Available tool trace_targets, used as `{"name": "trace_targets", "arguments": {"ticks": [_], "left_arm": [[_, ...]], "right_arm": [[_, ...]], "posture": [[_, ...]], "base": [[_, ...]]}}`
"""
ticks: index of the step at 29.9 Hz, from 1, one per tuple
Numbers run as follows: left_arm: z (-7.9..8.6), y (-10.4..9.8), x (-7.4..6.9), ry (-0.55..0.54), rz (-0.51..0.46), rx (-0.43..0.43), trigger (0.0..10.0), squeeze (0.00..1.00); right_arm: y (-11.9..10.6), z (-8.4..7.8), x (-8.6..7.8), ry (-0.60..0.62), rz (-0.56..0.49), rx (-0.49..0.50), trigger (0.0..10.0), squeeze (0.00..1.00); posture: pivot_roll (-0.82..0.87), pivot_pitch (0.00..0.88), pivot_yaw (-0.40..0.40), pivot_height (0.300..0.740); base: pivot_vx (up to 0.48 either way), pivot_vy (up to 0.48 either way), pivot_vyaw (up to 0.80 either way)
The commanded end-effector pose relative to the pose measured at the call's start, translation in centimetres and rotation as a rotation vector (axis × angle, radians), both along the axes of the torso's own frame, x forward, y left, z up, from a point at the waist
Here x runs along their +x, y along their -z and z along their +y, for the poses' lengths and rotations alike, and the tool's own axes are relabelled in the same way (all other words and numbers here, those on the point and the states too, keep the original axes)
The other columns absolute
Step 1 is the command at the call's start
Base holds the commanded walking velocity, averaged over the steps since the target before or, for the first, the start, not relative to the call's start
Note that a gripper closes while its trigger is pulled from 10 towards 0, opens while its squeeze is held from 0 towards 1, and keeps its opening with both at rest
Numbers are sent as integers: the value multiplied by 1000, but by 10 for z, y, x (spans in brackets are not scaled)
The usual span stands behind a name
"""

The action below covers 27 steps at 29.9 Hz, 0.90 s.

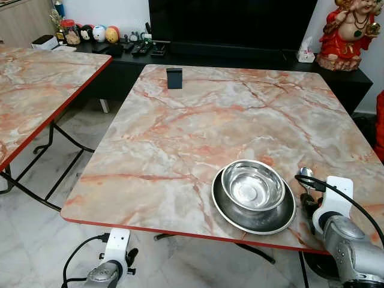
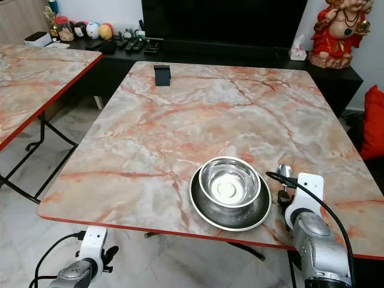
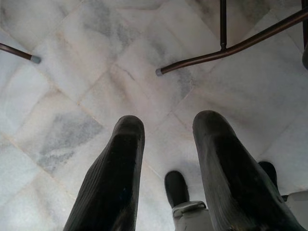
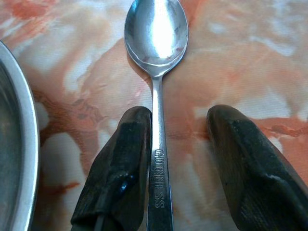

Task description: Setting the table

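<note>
Spoon [image 4: 156,57] lies flat on worktop [image 1: 180,138] near its front right corner, just beside plate [image 1: 254,207] w/ bowl [image 1: 252,186]; right claw [image 4: 180,159] released, straddling handle, so lift straight w/o nudging it; left claw [image 3: 168,163] released, idle over floor.

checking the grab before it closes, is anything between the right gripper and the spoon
Nothing visible is. The right gripper is open with its jaws either side of the spoon handle, one jaw already against it, the other apart with bare table between. The plate lies off to the side, outside the jaws.
</note>
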<state>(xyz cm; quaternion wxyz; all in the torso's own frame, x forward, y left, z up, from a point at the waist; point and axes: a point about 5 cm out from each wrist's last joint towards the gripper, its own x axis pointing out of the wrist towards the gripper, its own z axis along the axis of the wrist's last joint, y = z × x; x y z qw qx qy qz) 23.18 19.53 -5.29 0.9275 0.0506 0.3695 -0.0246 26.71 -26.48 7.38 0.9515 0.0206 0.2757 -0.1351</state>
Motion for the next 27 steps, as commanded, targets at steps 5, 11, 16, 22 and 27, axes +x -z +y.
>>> {"name": "trace_targets", "arguments": {"ticks": [5, 11, 16, 22, 27], "left_arm": [[0, 2, -1, 9, 23, 5, 10000, 0], [0, 2, -2, 7, 24, 6, 10000, 0], [0, 2, -2, 7, 24, 5, 10000, 0], [-1, 2, -2, 7, 24, 4, 10000, 0], [-1, 2, -1, 7, 25, 4, 10000, 0]], "right_arm": [[4, 7, 2, -23, 19, 21, 10000, 298], [5, 7, 3, -25, 18, 22, 10000, 643], [3, 8, 4, -26, 13, 18, 10000, 1000], [3, 7, 5, -23, 10, 12, 10000, 0], [0, 9, 8, -26, -15, 20, 10000, 0]], "posture": [[5, 0, -20, 740], [7, 0, -21, 740], [7, 0, -21, 740], [6, 0, -21, 740], [6, 0, -21, 740]], "base": [[0, 0, 0], [0, 0, 0], [0, 0, 0], [0, 0, 0], [0, 0, 0]]}}
